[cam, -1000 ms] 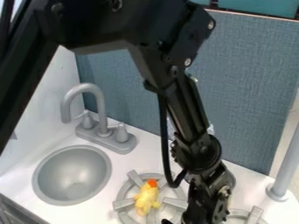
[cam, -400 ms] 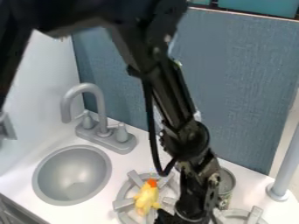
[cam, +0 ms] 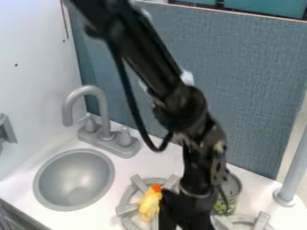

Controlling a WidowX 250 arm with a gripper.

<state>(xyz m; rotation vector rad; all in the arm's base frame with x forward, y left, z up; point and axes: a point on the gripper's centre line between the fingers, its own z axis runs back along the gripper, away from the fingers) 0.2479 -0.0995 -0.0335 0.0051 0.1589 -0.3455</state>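
Gripper (cam: 183, 216): As it hangs over the sink-side burner (cam: 126, 210), it sits right beside the yellow toy chicken (cam: 148, 205); whether it is wide, narrow or holding anything, one cannot tell.

Toy chicken: It lies on the sink-side burner, its orange end toward the burner's back edge, its far side close against the black gripper; contact cannot be made out.

Change: The lower arm has swung toward the sink, bringing the gripper from the burner's right rim to the chicken's side. The toy has kept its place, so it now appears within close reach.

Metal can (cam: 234, 191): It stands on the countertop (cam: 146, 164) behind the second burner (cam: 262, 221), just past the arm, leaving little room for a swing that way.

Sink side: A white strip of countertop runs between the burner's rim and the sink bowl (cam: 75, 153), offering room; the faucet (cam: 105, 128) rises at the bowl's back edge.

Outer edges: The blue-gray panel (cam: 252, 81) borders the countertop's back edge; a gray post (cam: 294, 166) stands near its far corner.
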